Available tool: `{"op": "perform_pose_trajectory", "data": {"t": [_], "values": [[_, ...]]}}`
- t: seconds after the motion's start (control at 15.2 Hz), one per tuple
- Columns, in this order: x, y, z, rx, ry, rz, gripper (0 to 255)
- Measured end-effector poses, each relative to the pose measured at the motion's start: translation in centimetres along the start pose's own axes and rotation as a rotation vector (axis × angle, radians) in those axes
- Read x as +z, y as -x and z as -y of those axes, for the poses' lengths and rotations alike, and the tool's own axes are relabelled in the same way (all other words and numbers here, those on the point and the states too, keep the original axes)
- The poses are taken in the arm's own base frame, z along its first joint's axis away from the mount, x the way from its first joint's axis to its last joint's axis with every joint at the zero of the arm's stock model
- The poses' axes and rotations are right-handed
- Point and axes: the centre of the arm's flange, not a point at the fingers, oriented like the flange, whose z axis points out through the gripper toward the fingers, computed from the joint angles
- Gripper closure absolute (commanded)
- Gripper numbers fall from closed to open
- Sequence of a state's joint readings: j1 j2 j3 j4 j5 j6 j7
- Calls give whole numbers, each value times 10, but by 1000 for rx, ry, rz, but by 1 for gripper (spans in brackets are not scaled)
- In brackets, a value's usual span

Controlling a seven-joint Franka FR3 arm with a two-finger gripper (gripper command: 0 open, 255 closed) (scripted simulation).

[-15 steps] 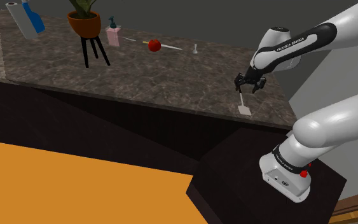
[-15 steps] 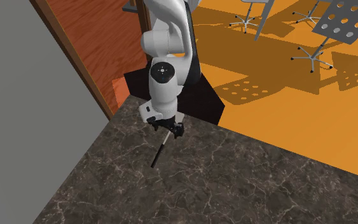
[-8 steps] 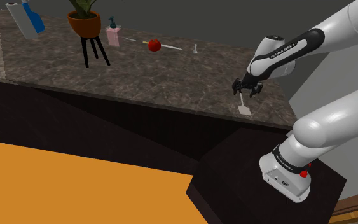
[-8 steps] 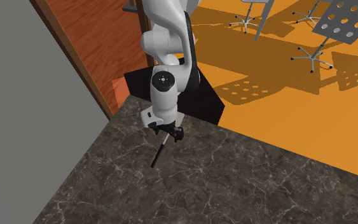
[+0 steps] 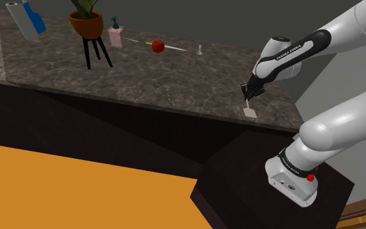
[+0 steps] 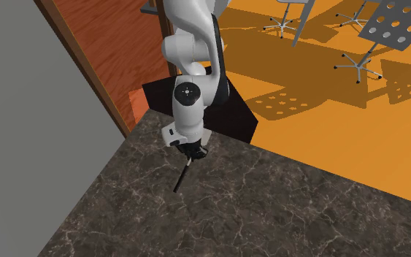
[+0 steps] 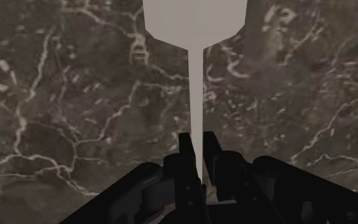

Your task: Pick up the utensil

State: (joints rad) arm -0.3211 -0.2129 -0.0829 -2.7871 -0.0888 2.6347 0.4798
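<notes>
Black two-finger pincer (image 5: 250,92) stands low over the right, near corner of the dark marbled tabletop (image 5: 175,75), nosed down on the thin handle of the pale grey flat-bladed utensil (image 5: 248,110). That utensil lies flat on the stone with its broad blade toward the near edge, so the slim handle is likely chosen as a part the fingers (image 7: 185,151) can easily pinch. They stand narrow, pinched against the handle on both sides; it looks gripped, not yet lifted.
</notes>
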Motion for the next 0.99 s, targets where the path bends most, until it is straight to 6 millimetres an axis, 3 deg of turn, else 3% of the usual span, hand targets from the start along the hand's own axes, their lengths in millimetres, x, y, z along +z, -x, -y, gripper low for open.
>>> {"op": "perform_pose_trajectory", "data": {"t": [0.2, 0.99], "values": [[-2, 0, 0, 0, 0, 0, 255], [-63, -5, 0, 0, 0, 0, 255]]}}
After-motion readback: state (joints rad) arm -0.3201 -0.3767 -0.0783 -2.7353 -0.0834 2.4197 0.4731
